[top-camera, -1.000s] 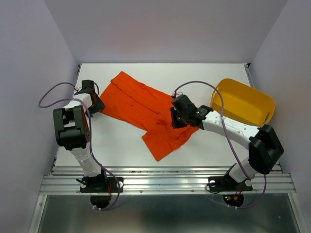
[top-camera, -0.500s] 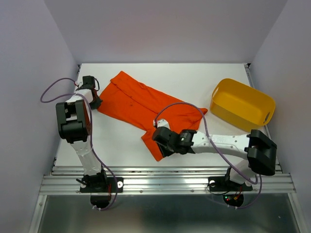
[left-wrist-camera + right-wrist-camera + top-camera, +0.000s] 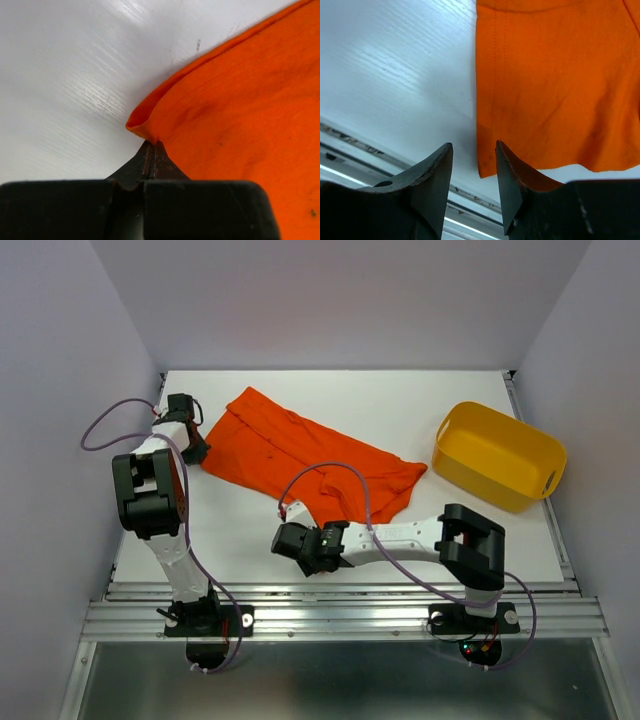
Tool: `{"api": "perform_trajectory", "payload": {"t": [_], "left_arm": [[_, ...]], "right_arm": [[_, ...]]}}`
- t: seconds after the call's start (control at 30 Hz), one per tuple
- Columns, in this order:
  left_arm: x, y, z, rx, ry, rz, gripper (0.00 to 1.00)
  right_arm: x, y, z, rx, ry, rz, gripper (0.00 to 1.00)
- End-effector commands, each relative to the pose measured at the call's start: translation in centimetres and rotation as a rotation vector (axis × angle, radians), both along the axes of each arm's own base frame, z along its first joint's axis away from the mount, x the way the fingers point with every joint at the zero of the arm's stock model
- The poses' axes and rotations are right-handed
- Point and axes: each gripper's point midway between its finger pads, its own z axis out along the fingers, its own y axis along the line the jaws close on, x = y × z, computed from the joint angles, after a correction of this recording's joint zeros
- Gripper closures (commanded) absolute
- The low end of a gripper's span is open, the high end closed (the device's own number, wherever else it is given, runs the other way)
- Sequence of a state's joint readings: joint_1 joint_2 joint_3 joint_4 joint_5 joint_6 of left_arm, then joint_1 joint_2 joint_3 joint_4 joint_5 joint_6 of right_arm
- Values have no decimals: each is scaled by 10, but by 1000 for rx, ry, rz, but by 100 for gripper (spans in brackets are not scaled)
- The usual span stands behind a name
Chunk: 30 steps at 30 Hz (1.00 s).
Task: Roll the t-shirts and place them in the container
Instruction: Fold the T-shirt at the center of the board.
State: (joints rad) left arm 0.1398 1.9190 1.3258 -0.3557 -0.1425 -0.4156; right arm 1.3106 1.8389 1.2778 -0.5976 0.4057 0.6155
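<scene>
- The shirt (image 3: pixel 300 455) lies spread and rumpled on the table (image 3: pixel 400 400), running from back-left toward the near middle.
- Only the left wrist view shows the left gripper (image 3: pixel 151 150) pinched tight on a small fold of the shirt's edge; from above it is too small to judge.
- Only the right wrist view shows the right gripper (image 3: pixel 473 150) with its jaws partly apart, the shirt's hem corner between them and ungripped.
- The tub (image 3: pixel 490 480) sits at right, near the shirt's tip, and the shirt lies wholly outside it.
- From above, the right arm hides the shirt's near corner.
</scene>
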Motion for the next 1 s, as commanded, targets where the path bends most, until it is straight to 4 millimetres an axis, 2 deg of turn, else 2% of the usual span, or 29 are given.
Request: {"api": "perform_trajectory", "payload": {"t": [0.0,0.13,0.3,0.47,0.5,0.53,0.6,0.63,0.67,0.7,0.8,0.97], "left_arm": [[11,0,34,2,-72,-23,100],[11,-2,32,-8,-72,-29,100],[13,-3,33,-10,-73,-35,100],[16,-4,37,-15,-85,-38,100],[16,-4,37,-17,-85,-37,100],[16,-4,38,-17,-87,-36,100],[16,-4,42,-17,-95,-35,100],[16,-5,46,-17,-105,-32,100],[16,-5,48,-17,-110,-31,100],[16,-5,51,-18,-117,-31,100],[20,-7,61,-24,-143,-32,100],[26,-10,80,-32,-187,-35,100]], "right_arm": [[11,-5,-8,-62,-61,-48,55],[9,-14,-20,-93,-54,-71,55],[8,-17,-25,-98,-47,-98,59],[4,-19,-32,-98,-23,-114,79],[3,-21,-33,-96,-20,-115,89],[3,-21,-31,-90,-23,-122,94],[7,-20,-17,-53,-49,-128,99],[11,-19,-2,-21,-76,-124,99],[11,-19,-3,-23,-79,-118,99],[16,-18,14,10,-112,-119,99],[22,-16,42,47,-165,-78,99],[25,-13,74,104,-204,-57,99]]}}
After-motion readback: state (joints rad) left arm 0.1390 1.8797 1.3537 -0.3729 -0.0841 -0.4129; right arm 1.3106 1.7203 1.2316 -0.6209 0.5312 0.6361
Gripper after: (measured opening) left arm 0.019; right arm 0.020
